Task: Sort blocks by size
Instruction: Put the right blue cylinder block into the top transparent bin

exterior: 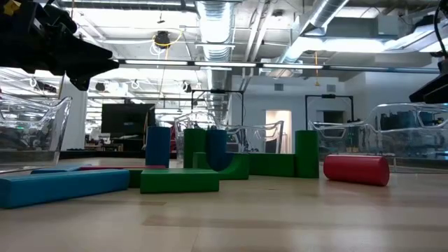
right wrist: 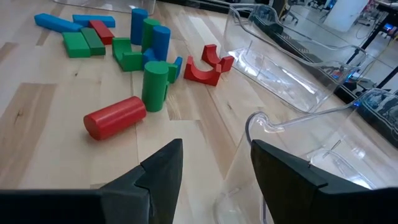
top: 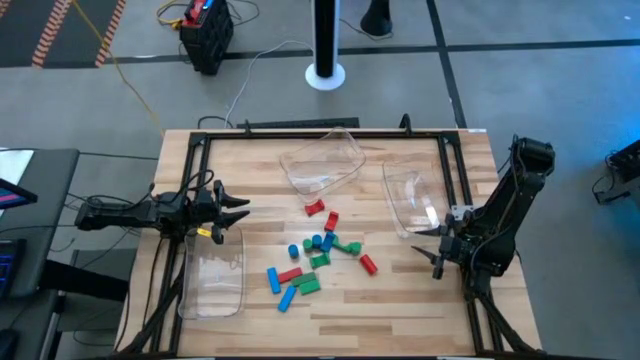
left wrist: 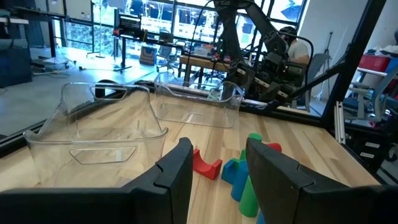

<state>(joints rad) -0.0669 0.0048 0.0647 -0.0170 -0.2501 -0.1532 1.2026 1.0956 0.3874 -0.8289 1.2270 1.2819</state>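
Counting roughly fifteen blocks (top: 318, 257) — three clear trays (top: 322, 160).

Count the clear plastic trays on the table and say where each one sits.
3: one tray under the left claw at the left edge, one tray at the far middle, one tray beside the right claw. None appear hidden.

High view straight down; low view table-level; wrist views forward, close; all share blocks (top: 318, 256).

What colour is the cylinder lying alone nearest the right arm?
Red; the right wrist view shows it best.
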